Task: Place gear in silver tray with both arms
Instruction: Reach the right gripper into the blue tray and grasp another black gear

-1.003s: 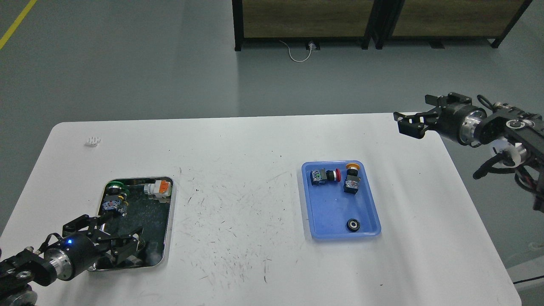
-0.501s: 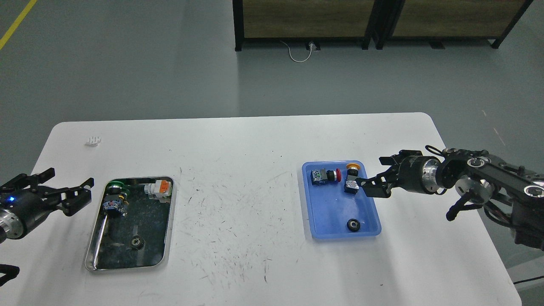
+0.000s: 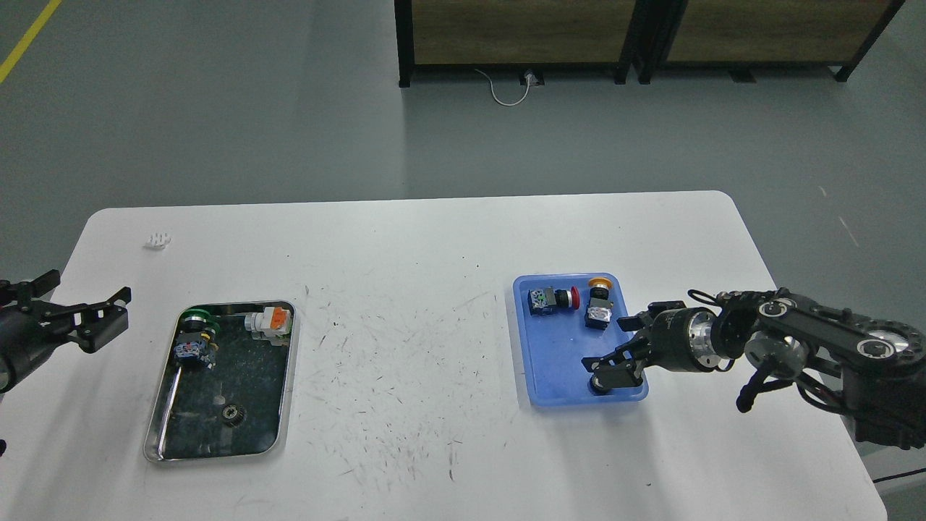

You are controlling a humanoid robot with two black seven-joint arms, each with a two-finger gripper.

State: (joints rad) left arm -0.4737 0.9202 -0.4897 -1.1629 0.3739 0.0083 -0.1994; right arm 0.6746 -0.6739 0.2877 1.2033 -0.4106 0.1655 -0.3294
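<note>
The silver tray [image 3: 283,376] lies at the left of the white table. It holds a small dark gear [image 3: 231,414], a green-capped switch [image 3: 194,334] and an orange and white switch [image 3: 269,320]. My left gripper [image 3: 91,288] is open and empty, left of the silver tray and apart from it. My right gripper [image 3: 619,349] is open and reaches into the blue tray [image 3: 553,362] at its front right corner. Its lower finger is right over a black gear [image 3: 599,389], which is mostly hidden.
The blue tray also holds a red-capped switch [image 3: 551,299] and a yellow-capped switch [image 3: 599,304] at its far end. A small white part [image 3: 158,239] lies at the table's far left. Dark cabinets [image 3: 521,36] stand on the floor beyond the table.
My left gripper left the silver tray, with a gear lying in it, and drew back to the left. My right gripper came down from the far right into the blue tray, over the black gear.
</note>
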